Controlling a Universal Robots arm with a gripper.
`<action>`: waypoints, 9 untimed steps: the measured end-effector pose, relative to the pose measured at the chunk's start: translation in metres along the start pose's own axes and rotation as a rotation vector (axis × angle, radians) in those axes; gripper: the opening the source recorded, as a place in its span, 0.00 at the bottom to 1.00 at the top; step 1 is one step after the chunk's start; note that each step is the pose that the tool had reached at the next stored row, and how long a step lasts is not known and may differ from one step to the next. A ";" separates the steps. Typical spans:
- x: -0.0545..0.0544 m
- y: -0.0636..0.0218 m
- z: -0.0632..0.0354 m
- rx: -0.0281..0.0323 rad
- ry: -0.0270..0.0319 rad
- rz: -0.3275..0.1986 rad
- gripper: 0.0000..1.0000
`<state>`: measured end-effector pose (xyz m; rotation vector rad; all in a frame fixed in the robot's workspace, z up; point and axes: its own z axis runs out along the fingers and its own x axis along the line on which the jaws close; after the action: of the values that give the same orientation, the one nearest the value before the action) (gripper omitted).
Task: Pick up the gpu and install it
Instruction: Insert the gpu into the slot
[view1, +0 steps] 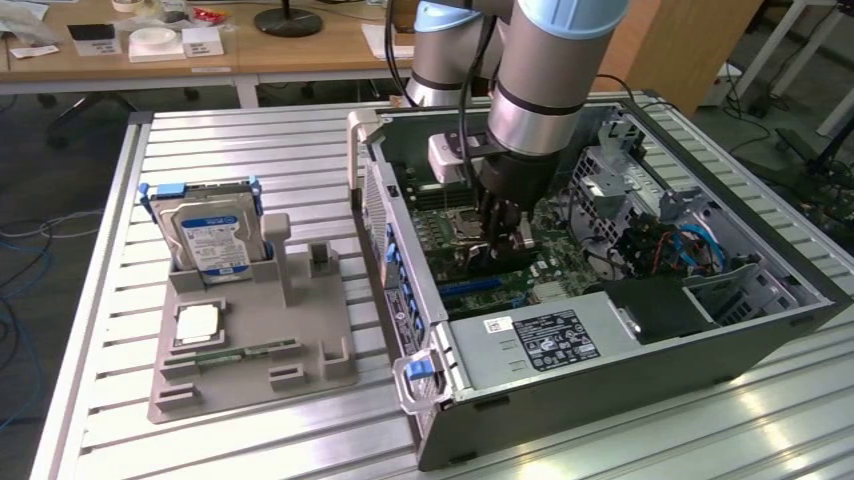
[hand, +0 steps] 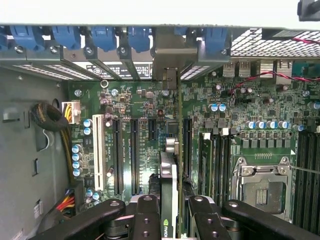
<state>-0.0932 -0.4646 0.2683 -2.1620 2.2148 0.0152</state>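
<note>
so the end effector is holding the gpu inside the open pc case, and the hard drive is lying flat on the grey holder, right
Nearly. The end effector does hold the gpu inside the pc case, but the exterior view shows the hard drive standing upright on edge in the grey holder, not lying flat.

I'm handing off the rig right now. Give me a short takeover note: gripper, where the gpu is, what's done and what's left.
Gripper: down inside the open grey computer case, shut on the gpu, one finger on each side.
Gpu: flat green-edged card with a black shroud, held on edge above the green motherboard, its silver bracket at the rear slot openings.
Done: card picked up and brought into the case.
Left: whether it is fully seated in a slot cannot be told; gripper not yet released.
</note>
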 end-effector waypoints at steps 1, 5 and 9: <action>0.000 0.0000 0.0000 -0.0001 0.0001 0.000 0.27; 0.000 0.0000 0.0000 -0.0001 0.0003 0.000 0.27; 0.000 0.0001 0.0023 -0.0012 0.0025 0.000 0.27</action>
<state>-0.0932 -0.4646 0.2660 -2.1639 2.2166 0.0137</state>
